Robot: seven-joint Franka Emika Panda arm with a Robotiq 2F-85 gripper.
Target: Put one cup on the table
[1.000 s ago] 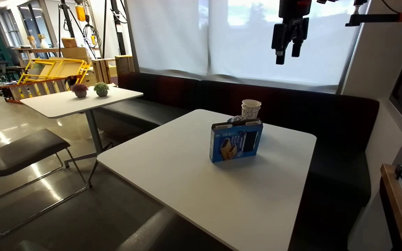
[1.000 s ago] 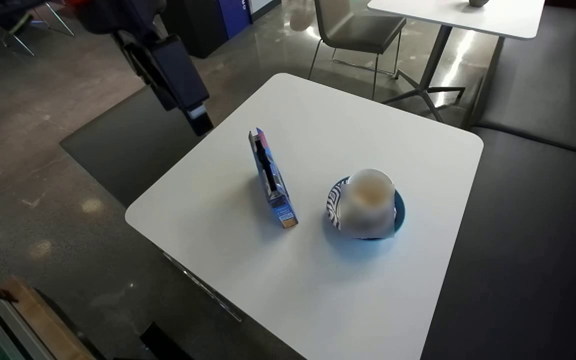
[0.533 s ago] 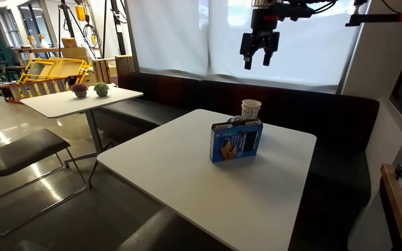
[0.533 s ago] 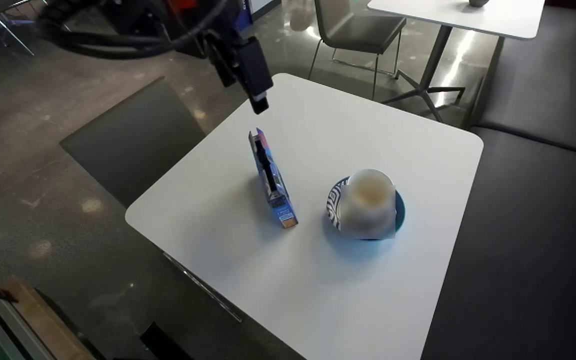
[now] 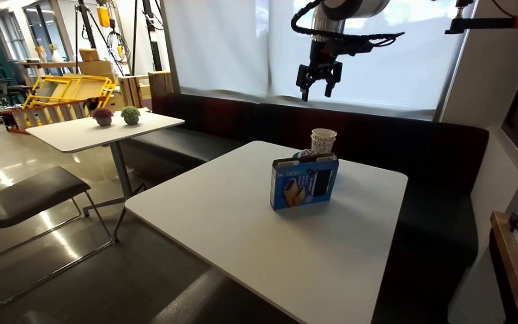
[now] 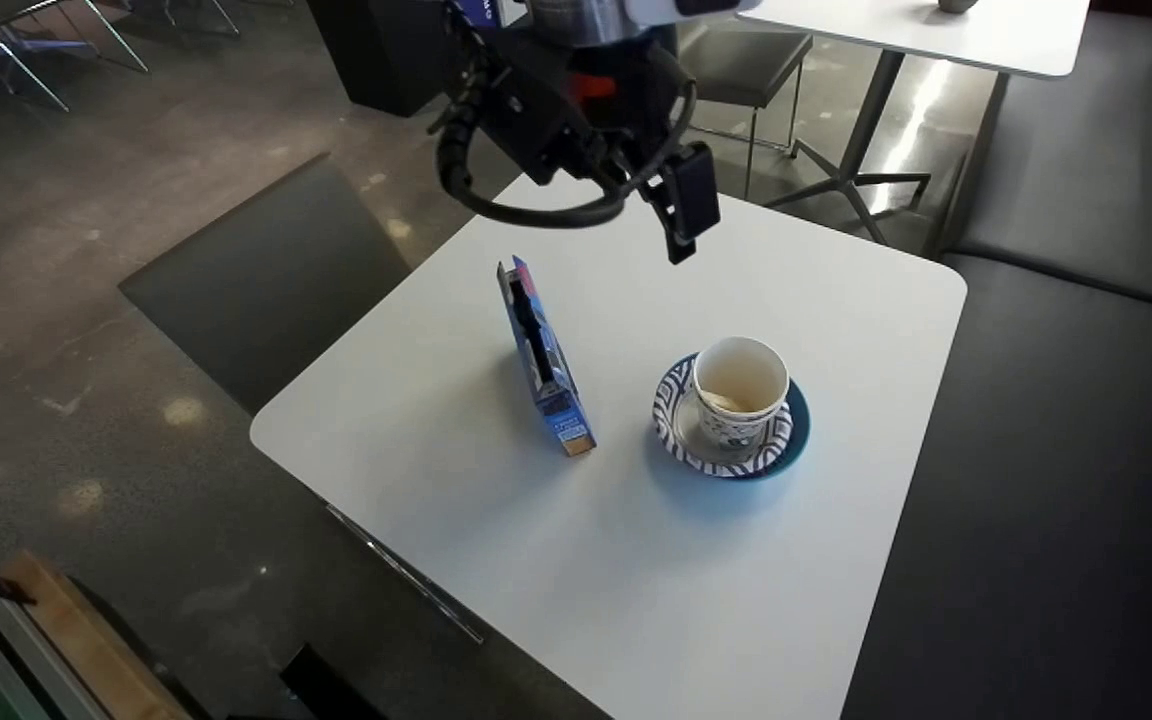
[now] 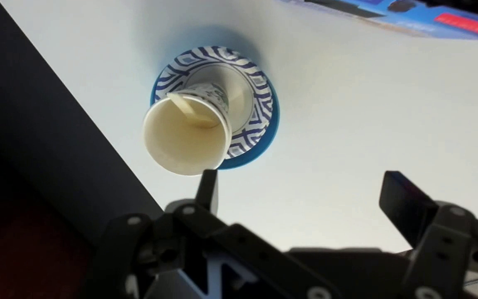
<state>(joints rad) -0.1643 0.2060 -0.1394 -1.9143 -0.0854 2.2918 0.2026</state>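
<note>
White table (image 6: 576, 550); cup (image 6: 741, 388) on patterned plate (image 7: 260, 99), axis vertical, mouth up

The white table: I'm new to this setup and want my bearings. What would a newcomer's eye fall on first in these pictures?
Probably the bright blue box, standing upright on the white table. Next, the stacked paper cups between it and the dark bench, upright on a blue-and-white patterned plate atop a blue dish. Above the table hangs the black gripper, open and holding nothing.
</note>
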